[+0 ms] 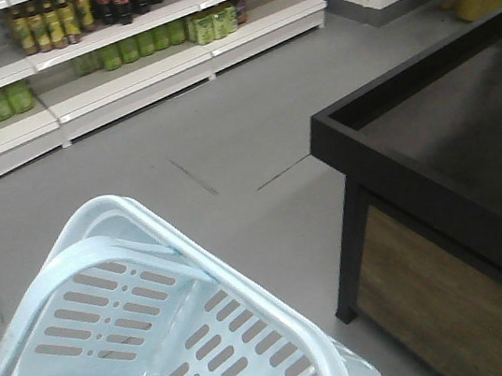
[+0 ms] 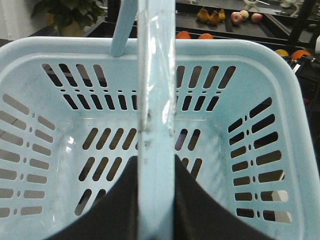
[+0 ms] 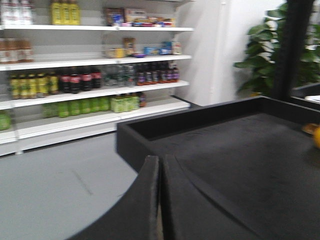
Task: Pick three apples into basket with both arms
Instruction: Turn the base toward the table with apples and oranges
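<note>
Left wrist-mounted: left gripper (image 2: 156,161) clamps the basket (image 2: 280,100) handle, oranges (image 2: 183,35) at 12 o'clock. Right gripper (image 3: 160,160) pinched closed, empty

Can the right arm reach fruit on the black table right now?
Probably not yet: the right gripper is shut, facing bare table, and only some orange fruit shows at the far right edge.

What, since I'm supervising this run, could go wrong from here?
The basket hangs tilted from one handle pinched in the left gripper, so it might swing or slip. It is near the rim of the black table and could knock it. The right gripper is shut and would need opening before any pick.
</note>
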### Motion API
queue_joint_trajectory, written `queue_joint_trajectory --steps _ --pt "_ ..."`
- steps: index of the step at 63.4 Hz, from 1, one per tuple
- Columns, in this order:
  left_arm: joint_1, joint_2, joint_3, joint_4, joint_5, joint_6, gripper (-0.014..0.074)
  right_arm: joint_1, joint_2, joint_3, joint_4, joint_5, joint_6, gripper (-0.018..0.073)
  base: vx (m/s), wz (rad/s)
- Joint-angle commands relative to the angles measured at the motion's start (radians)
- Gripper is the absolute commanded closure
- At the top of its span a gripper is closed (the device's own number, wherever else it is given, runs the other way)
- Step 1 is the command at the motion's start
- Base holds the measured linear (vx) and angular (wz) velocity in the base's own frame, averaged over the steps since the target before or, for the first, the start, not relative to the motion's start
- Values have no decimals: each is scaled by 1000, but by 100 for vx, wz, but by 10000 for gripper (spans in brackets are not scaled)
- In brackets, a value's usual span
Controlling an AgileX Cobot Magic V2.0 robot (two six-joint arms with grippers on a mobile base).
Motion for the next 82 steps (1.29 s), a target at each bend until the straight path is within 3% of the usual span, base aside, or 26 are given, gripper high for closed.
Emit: queue_joint_trajectory --steps 1,82 --pt "-3 10 -28 -63 -72 -5 604 -7 -13 14 -13 -78 -9 564 15 -63" --pt "-3 10 -28 -63 -72 -5 604 -7 -13 14 -13 -78 -9 564 12 -54"
